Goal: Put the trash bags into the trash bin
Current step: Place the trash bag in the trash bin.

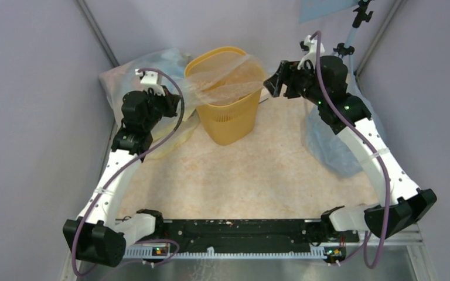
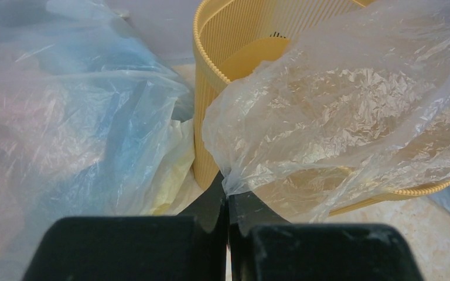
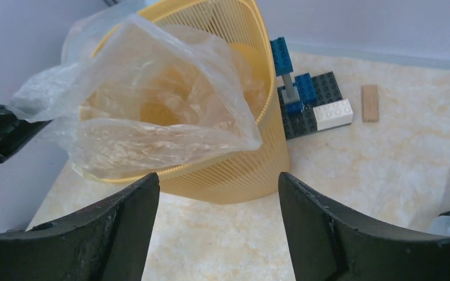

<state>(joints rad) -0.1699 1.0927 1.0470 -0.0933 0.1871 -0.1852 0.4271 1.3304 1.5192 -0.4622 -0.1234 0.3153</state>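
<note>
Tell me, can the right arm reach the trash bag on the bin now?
Probably yes. The right gripper stands open facing the trash bag draped over the trash bin rim, and nothing lies between them.

One yellow translucent plastic bin (image 1: 228,126), one clear wrinkly film bag (image 1: 225,79), two bluish translucent plastic sacks (image 1: 328,146), one blue-white block tower (image 3: 304,105), one tan wooden strip (image 3: 371,103).
</note>
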